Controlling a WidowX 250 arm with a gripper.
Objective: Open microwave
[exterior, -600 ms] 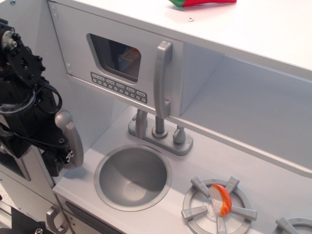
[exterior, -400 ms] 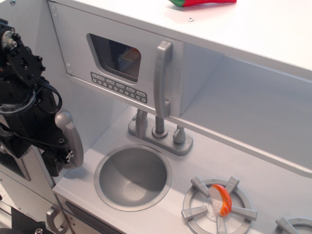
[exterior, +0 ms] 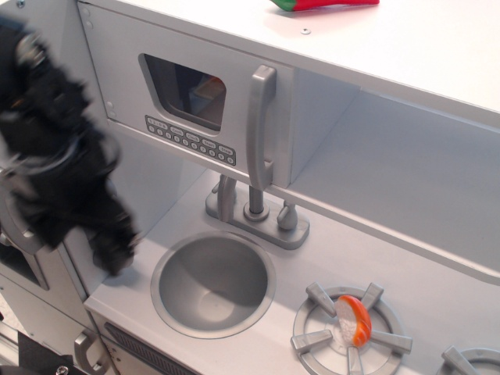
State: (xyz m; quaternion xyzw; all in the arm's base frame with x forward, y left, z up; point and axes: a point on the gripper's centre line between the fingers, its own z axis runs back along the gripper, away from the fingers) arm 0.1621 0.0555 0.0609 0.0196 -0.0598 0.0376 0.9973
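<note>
Tool [exterior: 113,254] blurred, grip unreadable, microwave [exterior: 187,101] door closed, dark window, grey upright handle

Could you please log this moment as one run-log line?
task: open microwave | door: shut | handle: untouched | gripper: motion-blurred, left of sink, state unclear

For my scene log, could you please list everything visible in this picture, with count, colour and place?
microwave: one, light grey door shut, dark window, upper left
door handle: one, grey, upright, right edge of the door
buttons: one row, grey, below the window
faucet: one, grey, behind the sink
sink: one, grey, round, lower centre
burner: one fully seen, grey, lower right
toy food: one, orange and white, on the burner
red object: one, top edge, cut off
hand: one, black, blurred, far left
</note>
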